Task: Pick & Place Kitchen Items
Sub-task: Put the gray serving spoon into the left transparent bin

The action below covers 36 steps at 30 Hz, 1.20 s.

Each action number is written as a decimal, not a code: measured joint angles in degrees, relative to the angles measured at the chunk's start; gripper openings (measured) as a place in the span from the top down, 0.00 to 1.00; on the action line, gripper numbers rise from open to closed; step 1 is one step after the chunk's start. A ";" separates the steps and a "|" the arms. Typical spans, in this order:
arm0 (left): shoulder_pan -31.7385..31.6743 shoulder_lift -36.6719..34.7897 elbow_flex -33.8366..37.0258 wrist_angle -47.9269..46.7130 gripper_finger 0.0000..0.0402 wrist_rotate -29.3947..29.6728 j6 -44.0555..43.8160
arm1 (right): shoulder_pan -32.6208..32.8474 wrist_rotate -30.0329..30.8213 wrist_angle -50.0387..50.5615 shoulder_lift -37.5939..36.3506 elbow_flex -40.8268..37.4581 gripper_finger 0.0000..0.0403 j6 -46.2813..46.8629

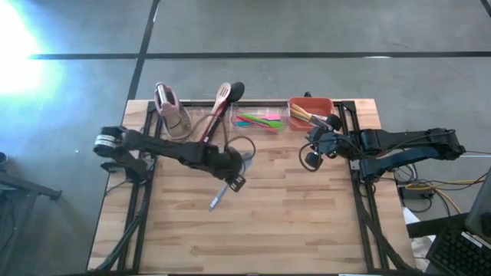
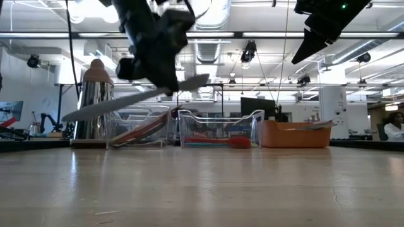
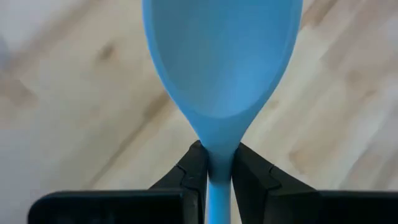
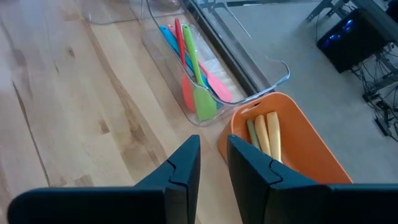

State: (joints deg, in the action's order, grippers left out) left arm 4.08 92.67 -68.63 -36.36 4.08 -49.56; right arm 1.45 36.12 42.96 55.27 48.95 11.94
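Left claw (image 3: 219,168) grips a blue silicone spoon (image 3: 222,62) above bare mid-table (image 1: 253,230); right claw (image 4: 213,163), narrow and empty, hovers beside the orange bin (image 4: 317,155) at the far edge.

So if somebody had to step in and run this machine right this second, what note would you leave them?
Left gripper: shut on the blue spoon, held tilted in the air above the middle of the table.
Right gripper: empty, fingers close together with a narrow gap, hovering by the orange bin.
Done: coloured spatulas lie in the middle clear bin; pale-handled utensils sit in the orange bin; a wooden spatula and black ladle lean at the left clear bin.
Left: put the blue spoon down, probably with the coloured spatulas.
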 joint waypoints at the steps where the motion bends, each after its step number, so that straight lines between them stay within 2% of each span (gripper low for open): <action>1: 0.00 -1.29 -0.08 0.04 0.87 0.69 0.84 | 0.00 0.00 0.00 0.00 0.00 0.81 0.02; 8: -1.55 -10.43 -0.53 -2.08 0.87 8.23 9.20 | 0.00 0.02 -0.06 0.00 0.00 0.79 -0.19; 14: -8.06 -16.47 -0.63 -4.16 0.87 14.77 18.06 | 0.00 0.00 -1.85 0.01 0.00 0.80 -0.41; 27: -28.96 -17.46 -7.09 -3.60 0.87 14.80 39.29 | 0.00 0.00 -3.06 0.02 0.00 0.82 -0.38; 32: -35.77 -16.42 -7.09 -2.10 0.87 13.92 41.01 | 0.00 0.00 -3.11 0.02 0.00 0.80 -0.39; 36: -39.26 -12.43 -7.09 -1.34 0.87 11.53 42.59 | 0.00 0.00 -3.76 0.02 0.00 0.81 -0.39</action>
State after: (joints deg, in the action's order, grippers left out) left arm -35.18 80.25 -75.72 -37.70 15.60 -6.96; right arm 1.45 36.12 39.20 55.29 48.95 11.55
